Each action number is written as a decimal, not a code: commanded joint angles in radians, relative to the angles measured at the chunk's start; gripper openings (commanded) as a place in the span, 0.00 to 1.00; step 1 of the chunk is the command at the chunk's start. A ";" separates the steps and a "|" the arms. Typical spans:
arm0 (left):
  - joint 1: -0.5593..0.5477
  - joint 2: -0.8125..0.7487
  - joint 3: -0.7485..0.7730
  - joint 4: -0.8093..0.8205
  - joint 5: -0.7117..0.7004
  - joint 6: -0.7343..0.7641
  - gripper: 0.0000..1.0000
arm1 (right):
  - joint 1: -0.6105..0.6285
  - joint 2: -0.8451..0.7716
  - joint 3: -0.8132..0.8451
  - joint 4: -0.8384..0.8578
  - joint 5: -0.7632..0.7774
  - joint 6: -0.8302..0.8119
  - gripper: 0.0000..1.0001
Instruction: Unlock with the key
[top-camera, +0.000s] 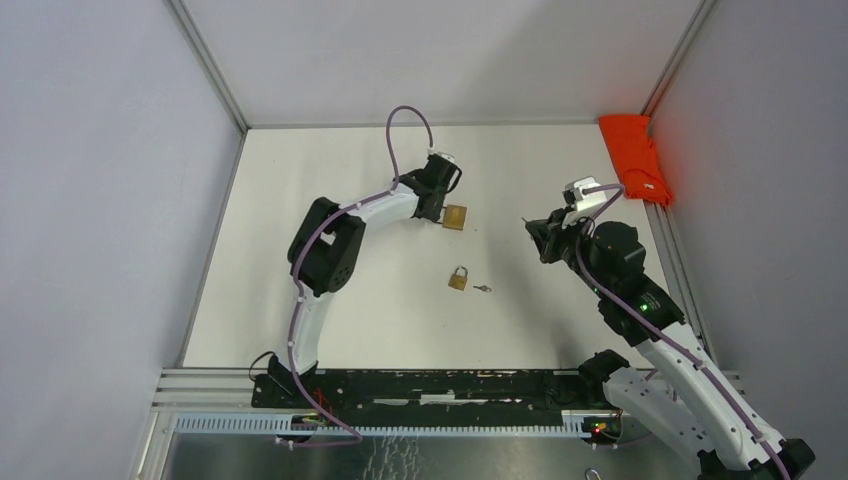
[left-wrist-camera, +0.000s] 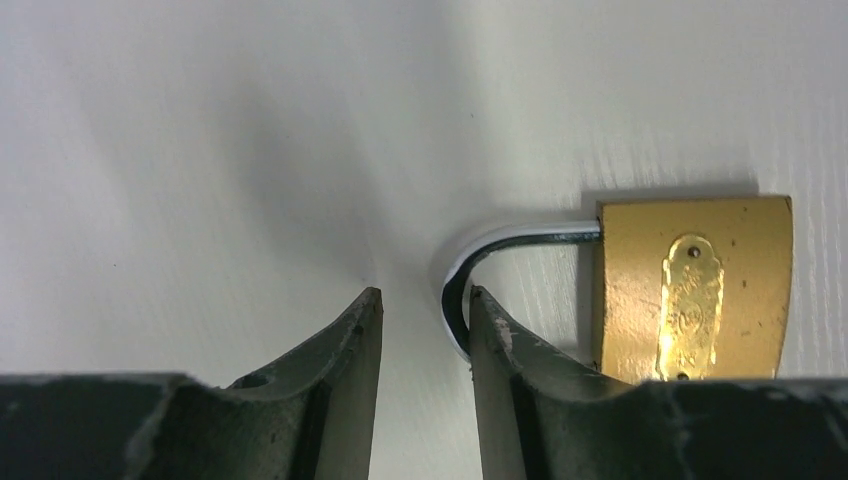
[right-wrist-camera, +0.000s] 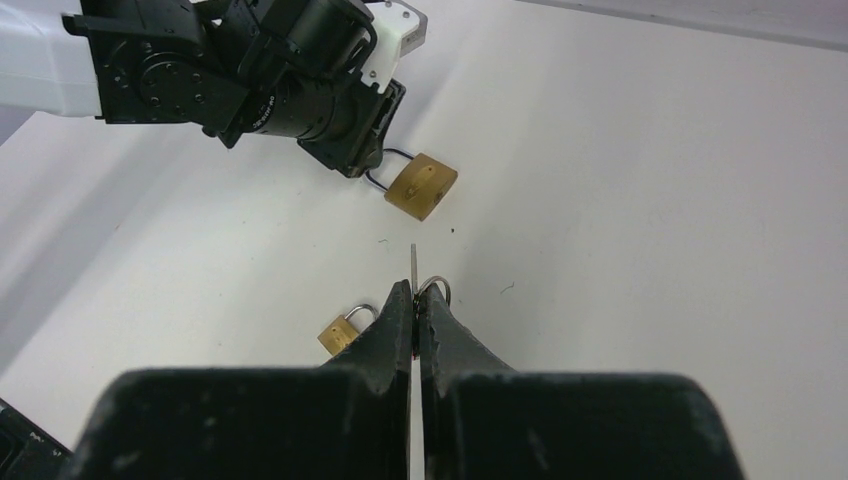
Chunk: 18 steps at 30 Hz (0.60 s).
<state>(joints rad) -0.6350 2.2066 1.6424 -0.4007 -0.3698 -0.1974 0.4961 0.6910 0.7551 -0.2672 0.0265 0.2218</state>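
Brass padlock (top-camera: 455, 217) beside spread left fingers (left-wrist-camera: 340, 360), key (right-wrist-camera: 413, 262) pinched in right fingers (right-wrist-camera: 385, 340), smaller padlock (top-camera: 457, 279) well apart.

- An orange-red crumpled thing (top-camera: 633, 158) lies at the far right corner, against the right wall (top-camera: 760, 150).
- A white table (top-camera: 380, 330) lies under me, with a slotted metal rail (top-camera: 400, 424) along its near edge.

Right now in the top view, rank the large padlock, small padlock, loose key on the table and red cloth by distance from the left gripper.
1. Large padlock, at the fingertips of the left gripper.
2. Small padlock, below it in the view.
3. Loose key, just right of the small padlock.
4. Red cloth, far right corner.
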 joint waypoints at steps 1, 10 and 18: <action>-0.004 -0.058 0.022 -0.098 0.137 0.039 0.43 | -0.002 -0.005 -0.008 0.049 -0.001 0.012 0.00; -0.048 -0.143 0.049 -0.147 0.214 0.027 0.54 | -0.002 -0.014 -0.031 0.069 -0.007 0.019 0.00; -0.060 -0.055 0.088 -0.121 0.217 0.182 0.56 | -0.003 -0.057 -0.007 0.017 0.028 0.005 0.00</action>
<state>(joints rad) -0.6968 2.1052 1.6966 -0.5369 -0.1635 -0.1631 0.4961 0.6712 0.7227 -0.2504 0.0273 0.2306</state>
